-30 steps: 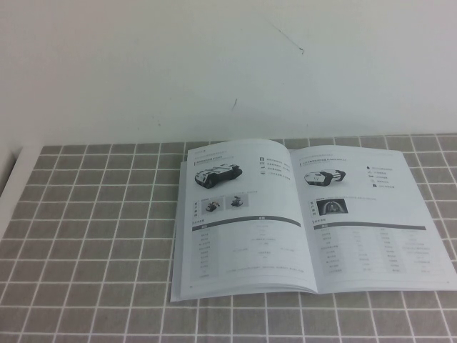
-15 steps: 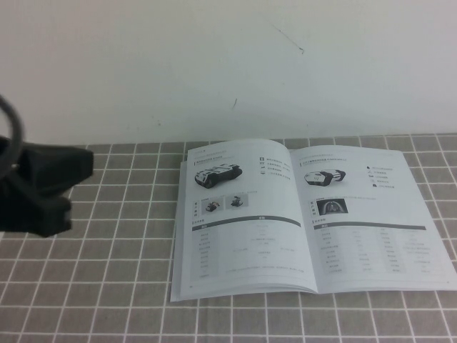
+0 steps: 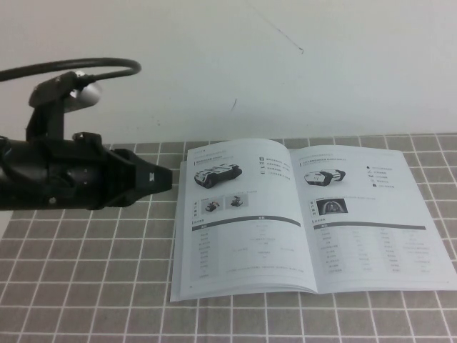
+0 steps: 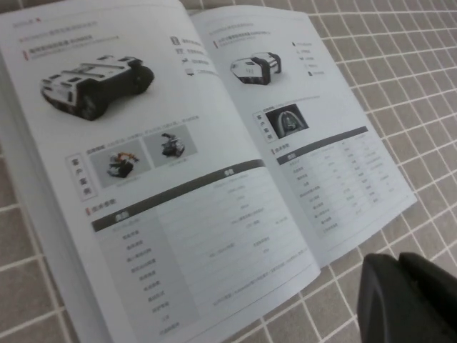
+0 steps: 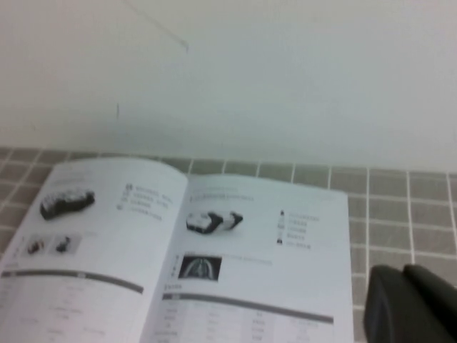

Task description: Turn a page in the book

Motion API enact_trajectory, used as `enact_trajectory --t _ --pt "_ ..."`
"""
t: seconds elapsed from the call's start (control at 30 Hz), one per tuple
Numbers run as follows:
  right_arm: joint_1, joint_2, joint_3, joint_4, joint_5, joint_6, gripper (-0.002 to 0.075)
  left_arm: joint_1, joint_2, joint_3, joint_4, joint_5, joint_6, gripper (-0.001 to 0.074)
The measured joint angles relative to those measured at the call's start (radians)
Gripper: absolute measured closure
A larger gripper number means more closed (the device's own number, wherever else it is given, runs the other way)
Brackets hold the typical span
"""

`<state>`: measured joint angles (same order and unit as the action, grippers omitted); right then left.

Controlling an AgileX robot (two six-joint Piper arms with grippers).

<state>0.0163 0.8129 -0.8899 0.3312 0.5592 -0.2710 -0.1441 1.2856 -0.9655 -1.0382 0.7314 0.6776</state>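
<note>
While the book (image 3: 303, 218) lies open and flat on the grey checked tablecloth (image 3: 86, 286), the left gripper (image 3: 161, 180) is held just beside its left edge, not touching; it is closed. The right gripper (image 5: 414, 304) is glimpsed near the right page (image 3: 371, 214).

One book (image 3: 300, 218) lay open, showing two facing pages: a left page (image 3: 243, 218) and a right page (image 3: 371, 218). Each page carried one dark grey bar and one table beneath it. The left page showed three small vehicle photos, one large and two smaller below it; the right page showed two pictures. One tablecloth (image 3: 86, 286) of grey squares covered the lower part of the frame. One black arm was in view, with the left gripper (image 3: 153, 180) at centre left. The right gripper (image 5: 410, 304) appeared only as one dark shape in its own wrist view.
</note>
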Motion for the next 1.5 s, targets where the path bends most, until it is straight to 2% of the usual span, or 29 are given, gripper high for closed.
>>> enact_trajectory --t 0.17,0.37,0.6,0.7,0.9,0.97,1.37,1.5 --pt "0.000 0.147 0.000 0.002 0.017 -0.034 0.0729 -0.002 0.066 0.000 -0.109 0.024 0.134 0.0738" --pt "0.000 0.282 0.000 0.002 0.010 -0.042 0.0729 -0.038 0.130 -0.007 -0.104 -0.077 0.255 0.0738" --pt "0.000 0.442 0.000 0.008 -0.014 0.049 0.0723 -0.111 0.310 -0.130 -0.086 -0.093 0.306 0.0738" --pt "0.000 0.513 -0.002 0.010 -0.041 0.093 0.0674 -0.131 0.400 -0.193 -0.034 -0.079 0.300 0.0738" --pt "0.000 0.659 -0.068 0.012 -0.044 0.096 0.0498 -0.141 0.594 -0.270 0.037 -0.074 0.289 0.0738" --pt "0.000 0.702 -0.101 0.010 -0.042 0.082 0.0463 -0.141 0.645 -0.288 0.053 -0.076 0.286 0.0738" --pt "-0.031 0.949 -0.193 0.008 -0.035 0.037 0.0435 -0.139 0.782 -0.339 0.053 -0.065 0.283 0.0738" --pt "-0.033 1.019 -0.198 0.033 -0.058 0.008 0.0398 -0.139 0.787 -0.339 0.047 -0.061 0.283 0.0738"
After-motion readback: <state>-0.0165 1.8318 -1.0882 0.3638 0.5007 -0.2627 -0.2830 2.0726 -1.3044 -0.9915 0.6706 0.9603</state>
